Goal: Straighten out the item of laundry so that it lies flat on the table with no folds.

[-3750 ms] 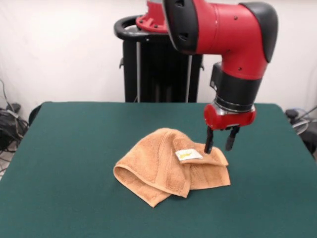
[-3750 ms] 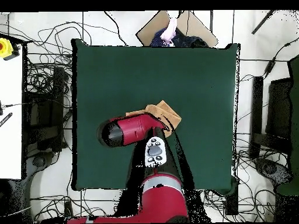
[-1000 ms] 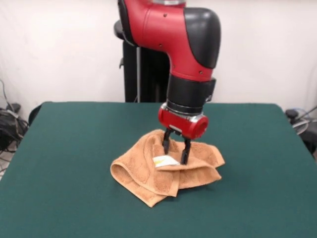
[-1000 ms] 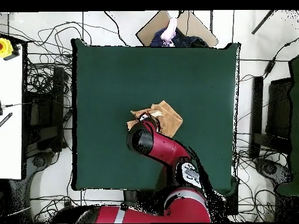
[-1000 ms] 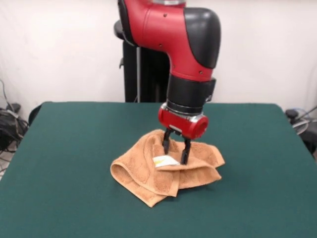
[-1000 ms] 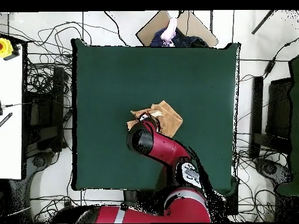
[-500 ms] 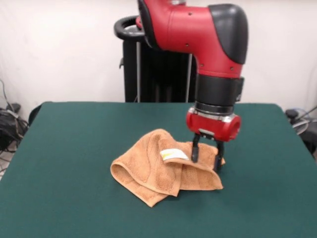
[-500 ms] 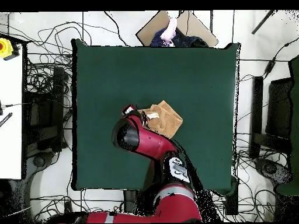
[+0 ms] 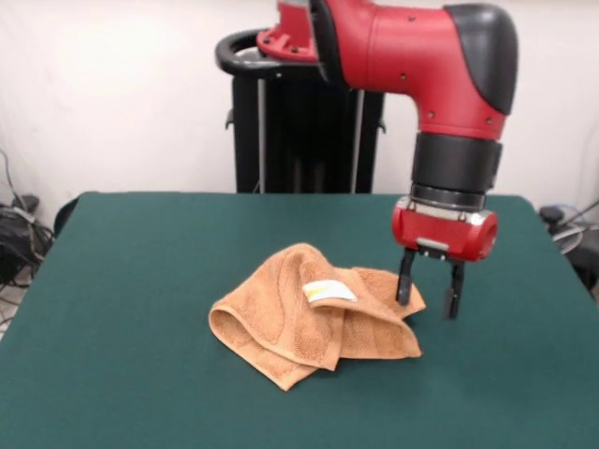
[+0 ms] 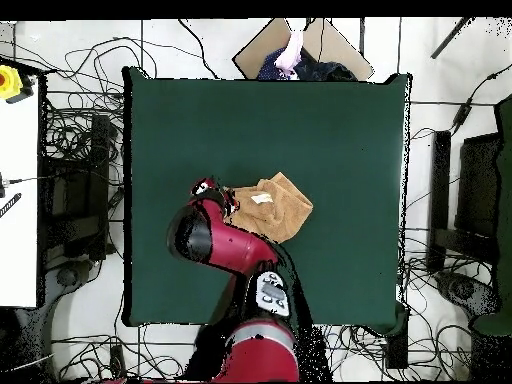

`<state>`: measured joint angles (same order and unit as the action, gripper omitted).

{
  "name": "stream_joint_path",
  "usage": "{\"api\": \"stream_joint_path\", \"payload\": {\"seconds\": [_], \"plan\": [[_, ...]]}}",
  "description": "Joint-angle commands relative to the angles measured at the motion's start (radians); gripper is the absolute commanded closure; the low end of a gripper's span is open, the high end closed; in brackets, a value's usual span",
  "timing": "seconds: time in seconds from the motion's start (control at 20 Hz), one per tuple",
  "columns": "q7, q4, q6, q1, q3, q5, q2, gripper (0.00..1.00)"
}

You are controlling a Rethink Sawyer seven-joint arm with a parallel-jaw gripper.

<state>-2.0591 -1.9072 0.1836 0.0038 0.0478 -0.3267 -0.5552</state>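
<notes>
Crumpled still, the towel point(image 9: 314, 316) stretches sideways beside the open gripper point(image 9: 429, 292).

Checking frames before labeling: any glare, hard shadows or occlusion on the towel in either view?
Front view: even, soft light, no glare; the towel casts only a faint shadow on the table, its white-yellow tag is readable, and the open gripper overlaps only its right edge. Overhead view: the arm hides the towel's left part; no glare.
</notes>
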Motion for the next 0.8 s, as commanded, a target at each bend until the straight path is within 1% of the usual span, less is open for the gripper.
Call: {"api": "stream_joint_path", "payload": {"seconds": [0.05,0.2,0.35,0.55,0.7,0.8], "plan": [[-0.131,0.025,-0.229,0.061,0.138,-0.088,-0.05,0.0],[-0.126,0.049,-0.317,0.077,0.18,-0.076,-0.091,0.0],[-0.13,0.058,-0.339,0.089,0.212,-0.057,-0.099,0.0],[-0.125,0.042,-0.265,0.055,0.211,-0.008,-0.088,0.0],[-0.11,0.032,-0.169,-0.02,0.156,0.046,-0.061,0.0],[-0.125,0.016,-0.096,-0.059,0.122,0.078,-0.034,0.0]]}}
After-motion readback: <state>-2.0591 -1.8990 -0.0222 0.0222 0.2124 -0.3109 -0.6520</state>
